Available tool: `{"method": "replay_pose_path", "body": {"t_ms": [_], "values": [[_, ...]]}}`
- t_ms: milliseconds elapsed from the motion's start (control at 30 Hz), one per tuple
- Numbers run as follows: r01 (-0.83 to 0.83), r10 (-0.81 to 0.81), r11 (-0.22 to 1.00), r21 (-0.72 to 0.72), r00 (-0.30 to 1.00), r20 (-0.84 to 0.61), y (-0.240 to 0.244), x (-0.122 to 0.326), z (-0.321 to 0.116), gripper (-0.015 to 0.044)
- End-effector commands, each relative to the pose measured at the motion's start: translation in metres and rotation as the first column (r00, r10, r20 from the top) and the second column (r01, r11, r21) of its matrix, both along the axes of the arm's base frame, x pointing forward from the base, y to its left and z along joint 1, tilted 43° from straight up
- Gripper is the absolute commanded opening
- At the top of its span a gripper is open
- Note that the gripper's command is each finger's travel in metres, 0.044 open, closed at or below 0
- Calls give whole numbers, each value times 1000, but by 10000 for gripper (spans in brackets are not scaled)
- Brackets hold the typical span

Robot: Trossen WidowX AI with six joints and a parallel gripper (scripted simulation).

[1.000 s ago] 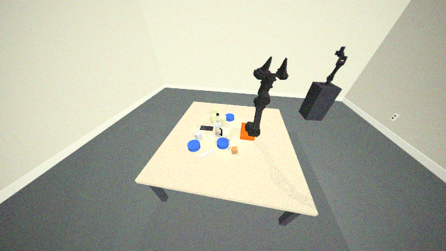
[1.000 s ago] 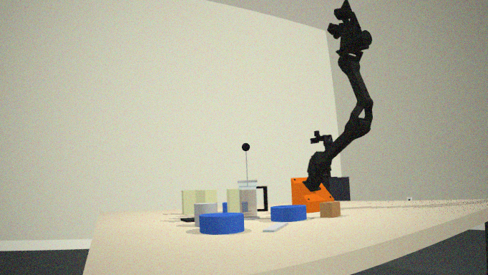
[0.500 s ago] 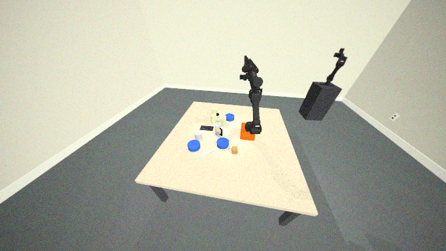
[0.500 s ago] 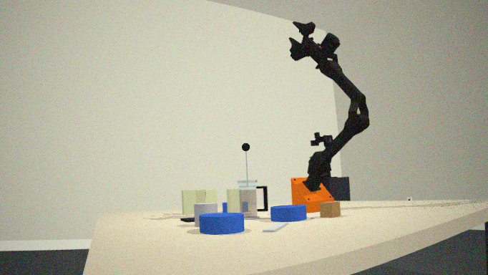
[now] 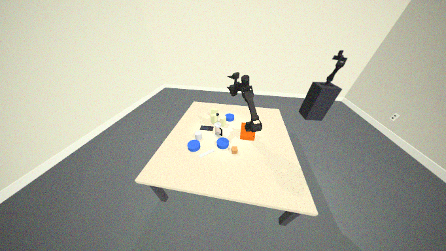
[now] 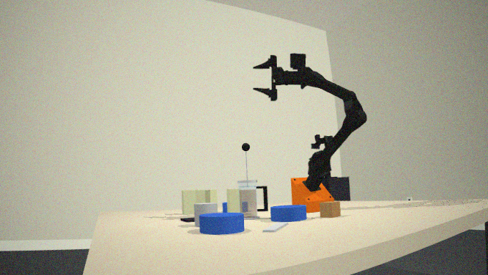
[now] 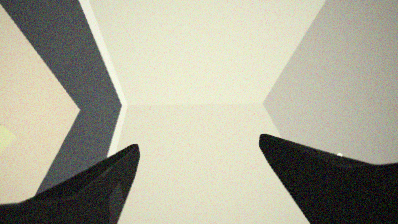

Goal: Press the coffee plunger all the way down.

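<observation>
Bare test room: plain walls, grey floor (image 5: 82, 212), one table (image 5: 261, 176).
</observation>
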State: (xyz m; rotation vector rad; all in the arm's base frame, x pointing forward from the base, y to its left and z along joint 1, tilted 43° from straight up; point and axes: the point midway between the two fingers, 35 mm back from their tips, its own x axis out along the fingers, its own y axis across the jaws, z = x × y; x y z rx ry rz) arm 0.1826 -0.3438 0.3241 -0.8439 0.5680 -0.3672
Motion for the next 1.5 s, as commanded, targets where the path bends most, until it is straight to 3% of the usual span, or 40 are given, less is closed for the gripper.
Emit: {"method": "replay_pose_path", "body": {"t_ms": [0, 100, 200, 300, 367, 733, 1467], "values": [[-116, 73, 910, 398, 990, 121, 39, 27, -48, 440], [-192, 70, 705, 683, 977, 202, 75, 43, -78, 440], [-234, 20, 380, 895, 969, 245, 116, 54, -101, 440], [-228, -45, 24, 973, 972, 229, 151, 61, -116, 440], [-221, -60, -64, 973, 974, 217, 158, 63, -119, 440], [-213, -70, -62, 975, 975, 209, 196, 71, -164, 440], [-211, -67, -60, 976, 976, 206, 204, 96, -174, 440]]}}
